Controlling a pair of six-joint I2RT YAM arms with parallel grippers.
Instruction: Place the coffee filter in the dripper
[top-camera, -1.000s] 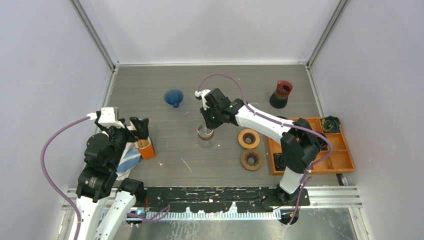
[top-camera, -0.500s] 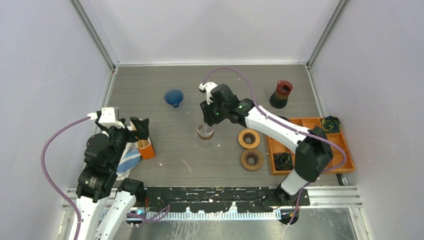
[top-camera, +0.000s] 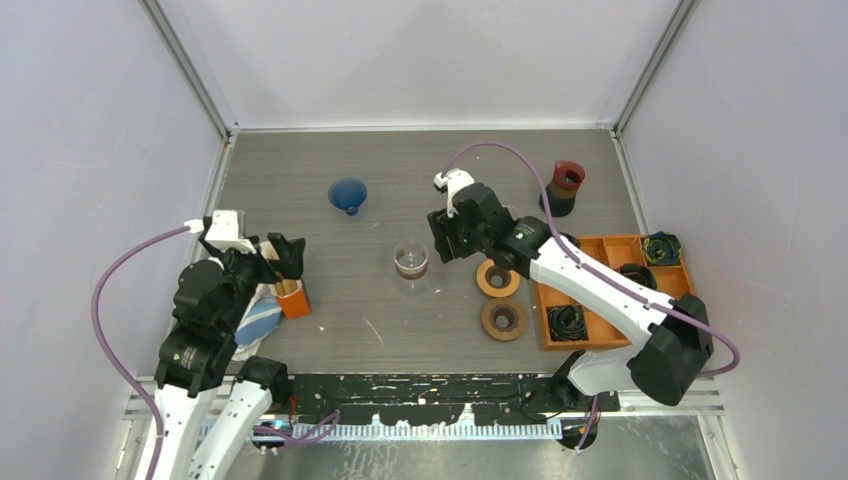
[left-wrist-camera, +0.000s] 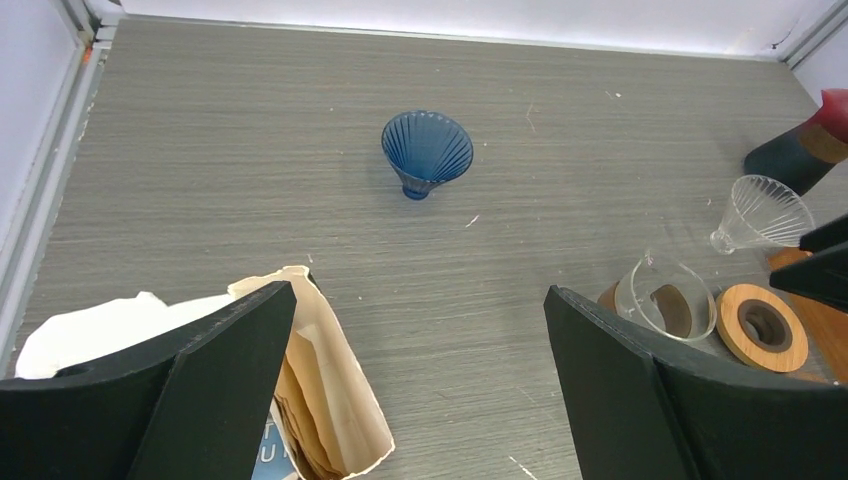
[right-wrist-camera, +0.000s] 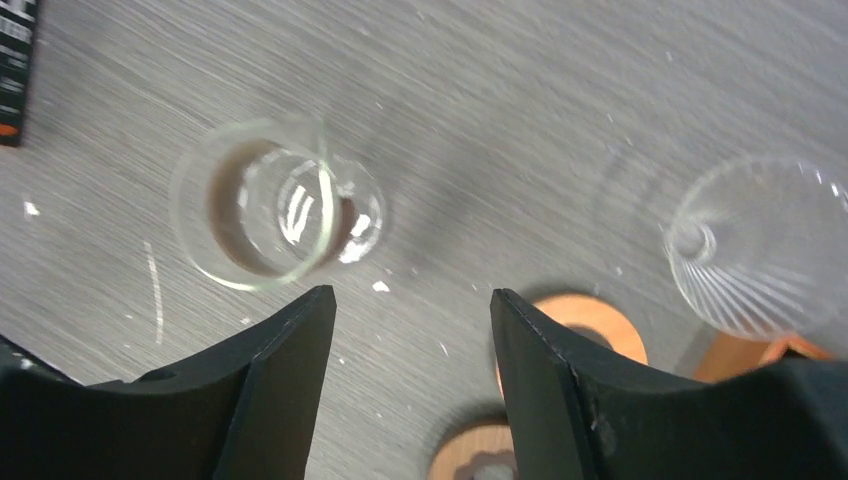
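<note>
An open paper pack of brown coffee filters (left-wrist-camera: 310, 400) lies at the table's left, orange-brown in the top view (top-camera: 291, 298). My left gripper (left-wrist-camera: 419, 290) hovers just above it, wide open and holding nothing; it shows above the pack in the top view (top-camera: 283, 252). A blue ribbed dripper (top-camera: 347, 193) rests tilted at the back centre (left-wrist-camera: 427, 150). A clear glass dripper (right-wrist-camera: 760, 245) lies near the wooden rings (left-wrist-camera: 760, 210). My right gripper (right-wrist-camera: 410, 292) is open and empty, just right of the glass server (top-camera: 410, 262).
Two wooden rings (top-camera: 497, 277) (top-camera: 503, 318) lie right of the glass server (right-wrist-camera: 262, 205). An orange compartment tray (top-camera: 690, 322) sits at the right edge. A dark red-topped stand (top-camera: 563, 187) is at the back right. Grey walls enclose three sides.
My right gripper opened over the glass server, then pulled away to the right, leaving the server standing. The left arm shifted only slightly.
</note>
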